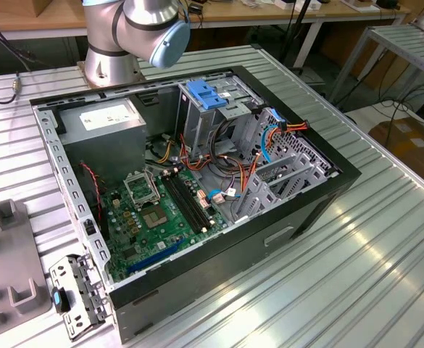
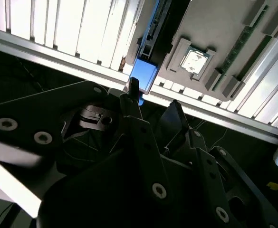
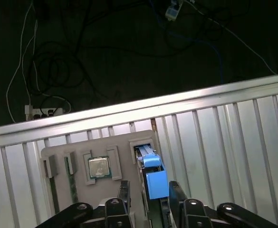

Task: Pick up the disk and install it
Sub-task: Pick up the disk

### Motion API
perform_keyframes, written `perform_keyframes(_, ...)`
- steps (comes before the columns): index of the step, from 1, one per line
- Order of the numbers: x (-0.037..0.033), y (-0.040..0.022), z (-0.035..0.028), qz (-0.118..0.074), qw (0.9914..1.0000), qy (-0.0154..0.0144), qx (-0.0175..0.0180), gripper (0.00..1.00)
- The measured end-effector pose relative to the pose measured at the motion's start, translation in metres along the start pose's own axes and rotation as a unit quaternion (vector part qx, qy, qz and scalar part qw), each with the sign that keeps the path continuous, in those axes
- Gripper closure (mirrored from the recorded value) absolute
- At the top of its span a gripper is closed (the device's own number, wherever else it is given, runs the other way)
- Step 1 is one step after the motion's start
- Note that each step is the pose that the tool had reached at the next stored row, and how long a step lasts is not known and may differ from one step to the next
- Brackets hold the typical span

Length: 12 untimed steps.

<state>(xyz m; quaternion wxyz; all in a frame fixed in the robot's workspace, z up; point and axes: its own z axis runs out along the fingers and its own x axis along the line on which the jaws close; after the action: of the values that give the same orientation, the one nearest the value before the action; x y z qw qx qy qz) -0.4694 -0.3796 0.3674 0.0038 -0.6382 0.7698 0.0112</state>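
Claw [image 3: 149, 185], black jaws apart, above edge-on disk [image 3: 156, 180], blue plastic rail, grey moulded tray [image 3: 58, 153]

**Crowded by the cage, open over the table**

Inside the computer case [image 1: 219, 261], cables [image 1: 291, 128] crowd beside the grey drive cage [image 1: 197, 123], which has a blue latch [image 1: 208, 96] on top. The ribbed table [image 1: 371, 268] on the exterior view's right lies open. In the first wrist view the gripper [image 3: 150, 186] is above the disk [image 3: 156, 183], which stands in the tray [image 3: 110, 142] with a processor [image 3: 99, 167] just beside it.
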Motion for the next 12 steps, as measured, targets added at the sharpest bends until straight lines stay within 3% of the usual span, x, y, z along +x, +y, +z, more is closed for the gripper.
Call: perform_keyframes(12, 0.0, 0.0, 0.0001, 0.0, 1.0, -0.0001, 0.0001, 0.54)
